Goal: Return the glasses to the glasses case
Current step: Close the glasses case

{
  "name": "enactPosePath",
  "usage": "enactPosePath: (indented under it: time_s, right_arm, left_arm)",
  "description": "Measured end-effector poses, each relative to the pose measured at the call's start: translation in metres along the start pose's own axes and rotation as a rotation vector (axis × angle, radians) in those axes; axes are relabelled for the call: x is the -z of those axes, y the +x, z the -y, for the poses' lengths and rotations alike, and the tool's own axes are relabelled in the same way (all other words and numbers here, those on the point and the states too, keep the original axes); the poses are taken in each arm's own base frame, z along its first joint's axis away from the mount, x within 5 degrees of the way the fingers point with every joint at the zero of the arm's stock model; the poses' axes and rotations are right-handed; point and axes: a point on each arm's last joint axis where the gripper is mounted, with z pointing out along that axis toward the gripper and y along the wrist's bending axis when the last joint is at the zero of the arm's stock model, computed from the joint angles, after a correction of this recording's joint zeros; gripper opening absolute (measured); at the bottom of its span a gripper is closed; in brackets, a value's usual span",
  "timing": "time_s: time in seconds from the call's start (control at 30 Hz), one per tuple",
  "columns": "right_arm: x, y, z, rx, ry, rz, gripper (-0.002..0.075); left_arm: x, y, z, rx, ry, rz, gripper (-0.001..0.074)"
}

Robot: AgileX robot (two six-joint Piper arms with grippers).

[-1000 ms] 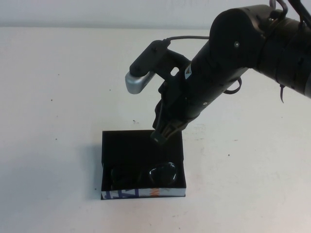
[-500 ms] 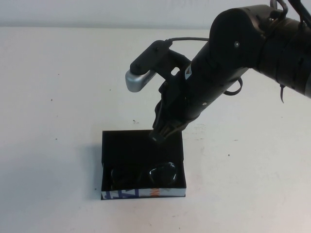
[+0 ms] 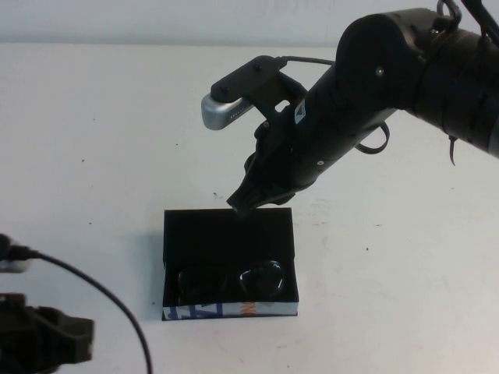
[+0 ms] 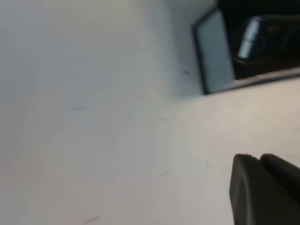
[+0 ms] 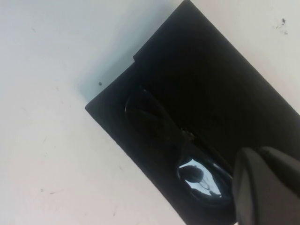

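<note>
Glasses (image 3: 234, 282) lie in the open case (image 3: 229, 234), lengthwise along its printed side.
My right claw (image 3: 243, 204) hovers pressed together, empty, above the far edge; my left claw (image 3: 39, 343) sits near-left, grip unclear.

The white worktop (image 3: 101, 140) carries the open glasses case (image 3: 226, 234), lying toward its near edge, printed side nearest the robot. The left end effector (image 3: 47, 343) sits low at the near left corner; the right end effector (image 3: 245, 204) hovers over the case's far edge.
</note>
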Motion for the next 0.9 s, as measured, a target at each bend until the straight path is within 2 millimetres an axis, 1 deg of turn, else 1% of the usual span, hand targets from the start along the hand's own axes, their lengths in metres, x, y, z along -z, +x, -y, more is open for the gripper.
enactPosePath:
  time_s: [0.03, 0.13, 0.2, 0.27, 0.43, 0.6, 0.7, 0.9]
  right_arm:
    - [0.0, 0.0, 0.001, -0.008, 0.001, 0.0, -0.0012]
    - [0.001, 0.001, 0.005, -0.035, 0.005, 0.002, -0.0012]
    - [0.001, 0.001, 0.011, -0.064, 0.01, 0.003, -0.0012]
    - [0.0, 0.002, 0.017, -0.088, 0.017, 0.002, -0.0012]
    - [-0.016, 0.005, 0.031, -0.129, 0.019, -0.021, -0.0012]
    - [-0.03, 0.003, 0.039, -0.163, 0.016, -0.005, -0.0012]
    - [-0.04, 0.004, 0.044, -0.178, 0.015, -0.011, -0.0012]
    - [-0.054, 0.003, 0.051, -0.194, 0.02, -0.005, -0.0012]
  left_arm:
    - [-0.006, -0.002, 0.003, -0.035, 0.05, -0.033, -0.0001]
    - [-0.029, -0.009, 0.012, -0.048, 0.2, -0.085, -0.0001]
    - [-0.044, -0.012, 0.016, -0.078, 0.263, -0.087, -0.0001]
    - [-0.06, -0.014, 0.021, -0.104, 0.29, -0.086, -0.0001]
    - [-0.097, -0.008, 0.037, -0.195, 0.31, -0.087, -0.0001]
    - [-0.131, -0.006, 0.038, -0.249, 0.305, -0.123, -0.0001]
    - [-0.147, -0.01, 0.037, -0.285, 0.304, -0.143, -0.0001]
    - [-0.166, -0.025, 0.042, -0.301, 0.335, -0.136, -0.0001]
